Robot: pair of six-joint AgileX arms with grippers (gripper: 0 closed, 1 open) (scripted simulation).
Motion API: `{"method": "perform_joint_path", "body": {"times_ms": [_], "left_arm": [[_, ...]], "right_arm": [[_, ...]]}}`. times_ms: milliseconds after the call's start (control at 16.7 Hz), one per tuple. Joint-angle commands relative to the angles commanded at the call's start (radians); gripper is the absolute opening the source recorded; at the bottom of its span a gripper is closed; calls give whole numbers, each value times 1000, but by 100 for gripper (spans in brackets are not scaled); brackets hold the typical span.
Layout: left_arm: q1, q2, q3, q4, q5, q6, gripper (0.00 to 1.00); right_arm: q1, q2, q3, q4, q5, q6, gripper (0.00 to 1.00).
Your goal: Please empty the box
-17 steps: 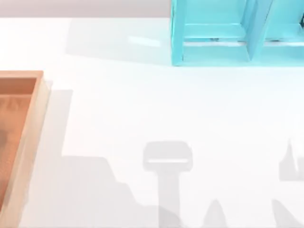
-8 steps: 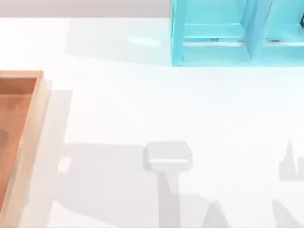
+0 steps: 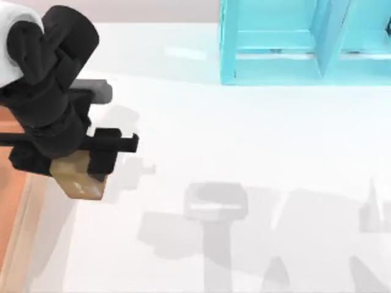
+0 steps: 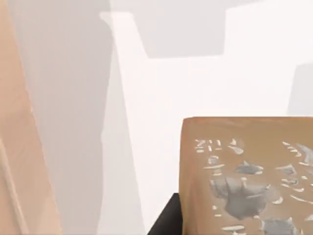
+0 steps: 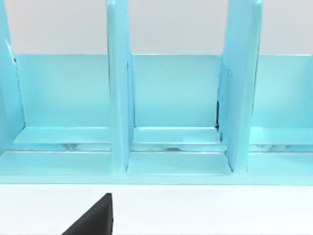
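The box (image 3: 13, 210) lies at the table's left edge, its pale rim (image 3: 27, 235) and orange-brown floor partly hidden under my left arm. My left gripper (image 3: 78, 172) hangs just right of that rim, shut on a small tan block (image 3: 84, 185). In the left wrist view the tan block (image 4: 244, 176) carries grey-white marks, and the box rim (image 4: 19, 161) runs beside it. Part of my right gripper (image 5: 95, 218) shows dark in the right wrist view, facing the shelf.
A turquoise shelf unit (image 3: 293, 43) with upright dividers stands at the table's back right, and in the right wrist view the turquoise shelf unit (image 5: 171, 112) is close. White tabletop (image 3: 244, 134) stretches between box and shelf, crossed by grey shadows.
My left arm has come into the top view at the left, carrying the tan block over the box's right rim. The shadows on the table have shifted.
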Motion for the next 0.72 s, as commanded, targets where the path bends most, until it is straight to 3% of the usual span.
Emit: {"method": "perform_joint_path", "body": {"times_ms": [360,720], "left_arm": [[-311,16,-133,79,-45,-405,0],[-361,16,-166,92,-59,-471,0]], "right_arm": [[0,0,0,0,0,0,100],[0,0,0,0,0,0,100]]}}
